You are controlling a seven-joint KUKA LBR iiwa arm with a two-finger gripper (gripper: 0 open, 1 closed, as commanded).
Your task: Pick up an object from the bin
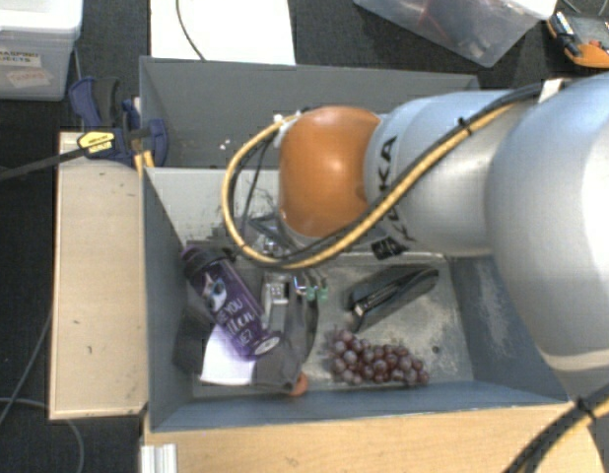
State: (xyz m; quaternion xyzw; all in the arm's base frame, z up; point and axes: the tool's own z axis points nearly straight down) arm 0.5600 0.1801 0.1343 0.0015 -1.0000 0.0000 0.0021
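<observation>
My gripper [290, 294] hangs under the arm's orange cover, low over the bin's left half. Just to its left lies a purple bottle [226, 299] with white lettering, slanted, its cap toward the back left. Below the gripper lies a dark grey soft thing [283, 363] with a small orange tip at the front wall. A white card [223, 365] sticks out from under the bottle's lower end. The gripper stands between the bottle and the grey thing, and whether it touches either is hidden.
A black stapler [391, 294] lies to the right of the gripper. A bunch of dark purple grapes [375, 360] sits near the front wall. The arm and its cables cover the back and right of the bin.
</observation>
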